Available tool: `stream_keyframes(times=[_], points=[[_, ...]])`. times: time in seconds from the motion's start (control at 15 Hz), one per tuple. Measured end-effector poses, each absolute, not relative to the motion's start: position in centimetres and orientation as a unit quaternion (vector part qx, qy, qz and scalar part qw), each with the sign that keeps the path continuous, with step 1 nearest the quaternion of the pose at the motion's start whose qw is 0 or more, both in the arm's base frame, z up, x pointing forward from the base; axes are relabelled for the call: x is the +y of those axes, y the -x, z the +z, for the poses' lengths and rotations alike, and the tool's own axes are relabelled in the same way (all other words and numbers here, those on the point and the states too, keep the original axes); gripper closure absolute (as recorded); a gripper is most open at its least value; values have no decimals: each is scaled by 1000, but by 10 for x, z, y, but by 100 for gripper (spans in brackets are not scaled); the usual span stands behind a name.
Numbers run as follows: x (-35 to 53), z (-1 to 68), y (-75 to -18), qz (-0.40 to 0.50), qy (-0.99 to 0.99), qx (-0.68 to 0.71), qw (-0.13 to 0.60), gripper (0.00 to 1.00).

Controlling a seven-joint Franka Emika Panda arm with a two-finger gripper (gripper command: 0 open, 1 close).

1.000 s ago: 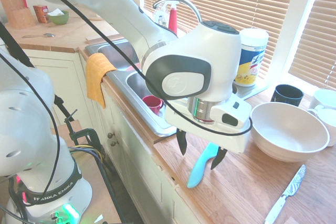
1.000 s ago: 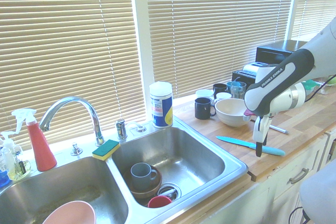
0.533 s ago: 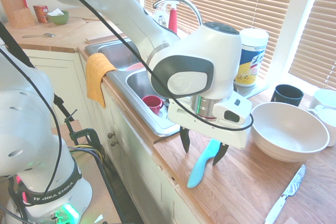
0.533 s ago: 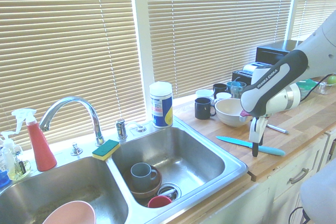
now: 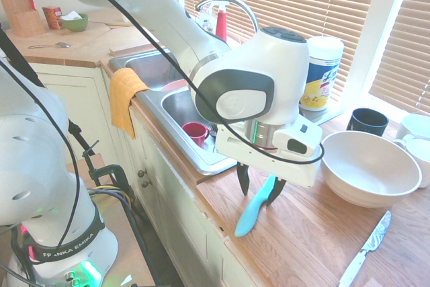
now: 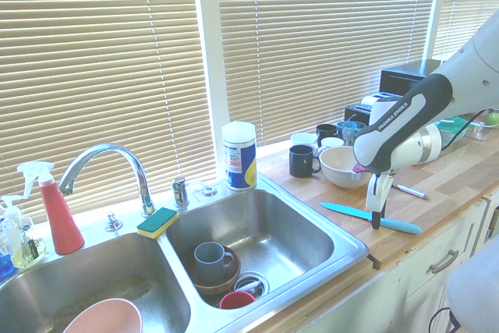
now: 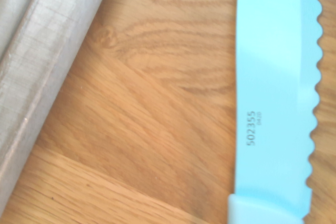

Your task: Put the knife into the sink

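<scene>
The knife lies by the counter's front edge, near the sink's corner. The jaws stand apart astride it. It looks light, stiff, smooth; I'd pinch where handle meets blade.

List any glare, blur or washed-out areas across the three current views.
First exterior view: pale, washed-out light over the countertop. Second exterior view: bright reflections in the steel sink. Wrist view: sink edge soft, turquoise knife pale, its printed number legible.
</scene>
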State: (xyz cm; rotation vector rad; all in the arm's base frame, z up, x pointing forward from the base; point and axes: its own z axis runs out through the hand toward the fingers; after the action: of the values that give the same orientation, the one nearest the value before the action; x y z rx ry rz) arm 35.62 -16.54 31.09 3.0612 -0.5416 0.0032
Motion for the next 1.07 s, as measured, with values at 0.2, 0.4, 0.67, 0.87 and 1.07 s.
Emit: stream_keyframes(times=[0.2,0.4,0.67,0.87,1.07], points=[[-167,311,-356,4,-984,-180,13,100],[-169,311,-356,8,-982,-187,9,100],[-172,311,-355,11,-980,-199,0,100],[-175,313,-356,16,-976,-219,-13,100],[-178,338,-363,30,-973,-226,-18,100]])
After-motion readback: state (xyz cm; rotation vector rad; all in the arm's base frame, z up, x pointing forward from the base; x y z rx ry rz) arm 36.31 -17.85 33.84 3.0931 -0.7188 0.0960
